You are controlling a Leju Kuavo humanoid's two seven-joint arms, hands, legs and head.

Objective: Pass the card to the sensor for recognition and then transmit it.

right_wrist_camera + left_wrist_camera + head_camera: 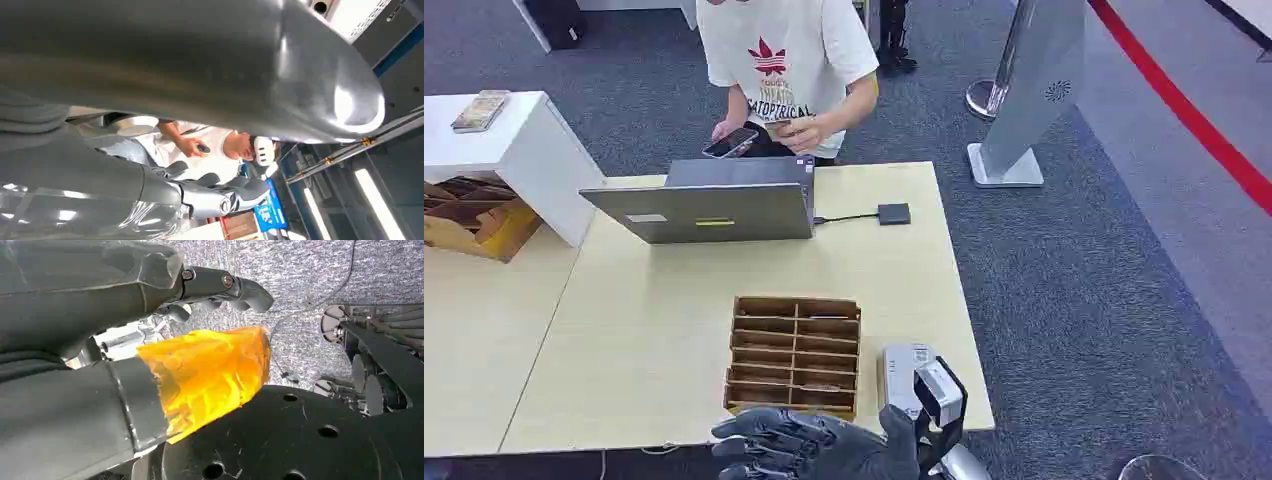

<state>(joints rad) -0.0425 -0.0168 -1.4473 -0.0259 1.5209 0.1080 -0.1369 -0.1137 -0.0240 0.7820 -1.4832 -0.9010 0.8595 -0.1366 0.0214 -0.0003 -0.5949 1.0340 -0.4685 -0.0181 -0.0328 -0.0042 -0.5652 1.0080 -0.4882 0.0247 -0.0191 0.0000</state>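
Head view, right hand: the right hand [824,445] sits at the 6 o'clock edge of the worktop [674,320]. Its fingers [759,430] are loosely spread, with no card seen in them.
Head view, card store: the wooden slotted tray [794,352] lies just at 12 o'clock of that hand. I cannot tell whether any slot holds a card.
Head view, sensor: probably the small dark box [894,213], cabled to the laptop [714,205], at 1 o'clock from the tray and well apart from the hand. A grey device [904,370] stands at 3 o'clock of the tray.
Head view, person: a person [784,60] at 12 o'clock behind the laptop holds a phone [730,142] and a small tan thing that may be a card; too small to say.
Left wrist view, left hand: the left hand [150,340] hangs over the carpet [310,270], fingers apart from the orange-tipped thumb, holding nothing.
Right wrist view: the right hand's fingers stand apart from the thumb, nothing between them.
Progress: by my judgement barely begun. The card is not in either robot hand, and pick-up, sensor pass and handover all remain.
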